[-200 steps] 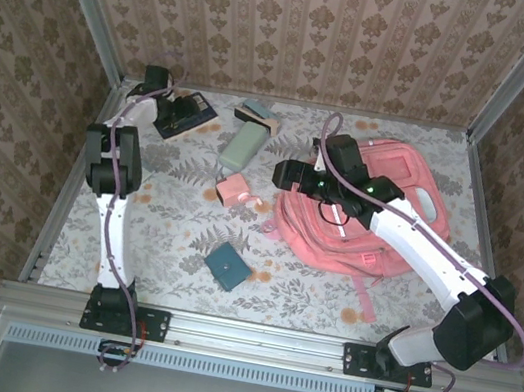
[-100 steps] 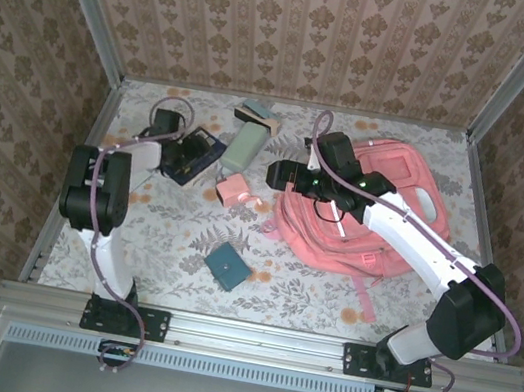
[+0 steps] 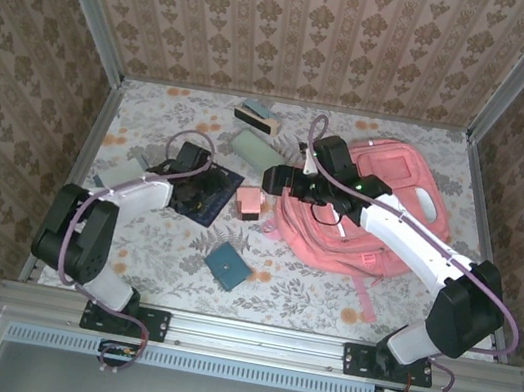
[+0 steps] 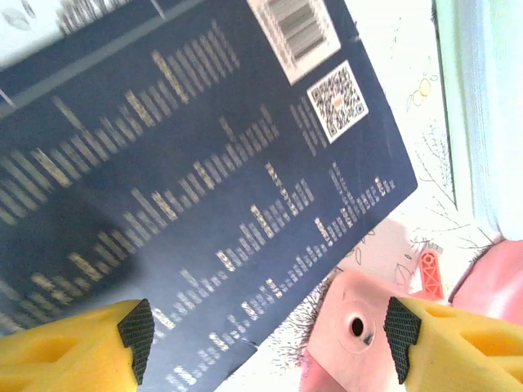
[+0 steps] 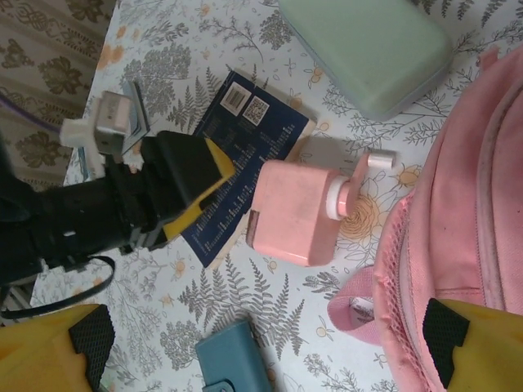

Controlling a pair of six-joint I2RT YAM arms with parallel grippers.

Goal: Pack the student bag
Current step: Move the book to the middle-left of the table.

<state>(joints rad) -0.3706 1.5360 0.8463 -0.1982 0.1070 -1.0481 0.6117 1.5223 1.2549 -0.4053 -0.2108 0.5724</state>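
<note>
Zero items look packed. Student bag (image 3: pixel 408 176) sits right of centre; book (image 5: pixel 253 122), pink box (image 5: pixel 294 212), teal wallet (image 5: pixel 233 359) and green case (image 5: pixel 368 49) lie outside it. Left gripper (image 4: pixel 268 341) spread wide over book; right gripper (image 5: pixel 268 339) wide, empty.

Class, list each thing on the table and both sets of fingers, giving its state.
backpack: lying flat
book: closed, back cover up
pink box: lying, cap toward backpack
green case: closed
blue wallet: closed
left fingers: open
right fingers: open
</note>
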